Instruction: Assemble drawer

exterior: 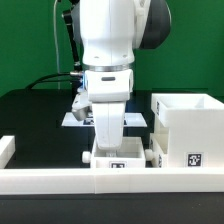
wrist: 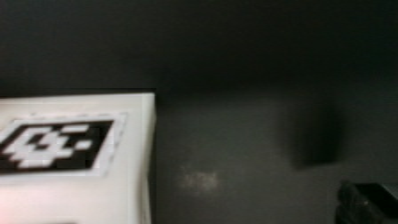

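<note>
A white open-topped drawer box (exterior: 186, 128) with marker tags stands at the exterior view's right. A smaller white drawer part (exterior: 120, 158) with a tag lies against the white front wall, directly under my gripper (exterior: 118, 146). In the wrist view this tagged white part (wrist: 71, 140) fills one side, blurred, over the black table. Only one dark fingertip (wrist: 366, 200) shows at the frame's edge, so my gripper (wrist: 199, 208) appears open and empty. The arm's body hides most of the fingers in the exterior view.
A long white wall (exterior: 70, 182) runs along the table's front. A white block (exterior: 5, 150) sits at the exterior view's left edge. The marker board (exterior: 82, 118) lies behind the arm. Cables hang at the back left.
</note>
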You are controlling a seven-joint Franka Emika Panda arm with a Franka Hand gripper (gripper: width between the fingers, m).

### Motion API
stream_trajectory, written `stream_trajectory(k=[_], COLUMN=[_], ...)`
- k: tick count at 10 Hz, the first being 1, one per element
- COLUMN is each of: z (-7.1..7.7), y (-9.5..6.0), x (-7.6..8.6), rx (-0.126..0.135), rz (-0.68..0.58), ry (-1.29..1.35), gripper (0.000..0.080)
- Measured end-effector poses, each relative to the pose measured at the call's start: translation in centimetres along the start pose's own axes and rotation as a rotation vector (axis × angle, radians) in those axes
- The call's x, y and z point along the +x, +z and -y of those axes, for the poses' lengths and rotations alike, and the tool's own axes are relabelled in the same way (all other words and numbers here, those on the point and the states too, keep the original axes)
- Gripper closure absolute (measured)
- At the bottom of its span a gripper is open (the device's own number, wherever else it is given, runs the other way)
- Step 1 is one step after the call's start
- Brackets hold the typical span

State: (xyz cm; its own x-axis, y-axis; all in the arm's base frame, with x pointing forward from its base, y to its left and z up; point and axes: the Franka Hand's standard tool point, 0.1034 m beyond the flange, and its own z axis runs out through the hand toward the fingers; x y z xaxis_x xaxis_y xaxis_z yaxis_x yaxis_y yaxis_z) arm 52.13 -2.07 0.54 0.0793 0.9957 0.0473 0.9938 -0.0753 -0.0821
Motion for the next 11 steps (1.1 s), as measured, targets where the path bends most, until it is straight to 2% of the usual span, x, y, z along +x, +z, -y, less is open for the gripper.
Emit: stream_trajectory(k=[2,3,4,6,7,8,11], z=[0.01,0.01,0.01,0.02,0.01,-0.1,-0.37], y=[0.0,0.01,-0.01,0.0,-0.02,-0.21,-0.85], x=[-0.24,-0.24,-0.19,-0.18,-0.18,-0.19,-0.26], rx=[0.0,0.0,0.001,0.001,0.0,-0.003,-0.013], rz=[0.0,0.0,0.0,0.0,0.0,0.001,0.004], ry=[0.002,0.002,0.002,0.002,0.002,0.002,0.001], gripper=[0.0151,0.0275,0.0275,0.0636,0.0636,0.0744,0.0755])
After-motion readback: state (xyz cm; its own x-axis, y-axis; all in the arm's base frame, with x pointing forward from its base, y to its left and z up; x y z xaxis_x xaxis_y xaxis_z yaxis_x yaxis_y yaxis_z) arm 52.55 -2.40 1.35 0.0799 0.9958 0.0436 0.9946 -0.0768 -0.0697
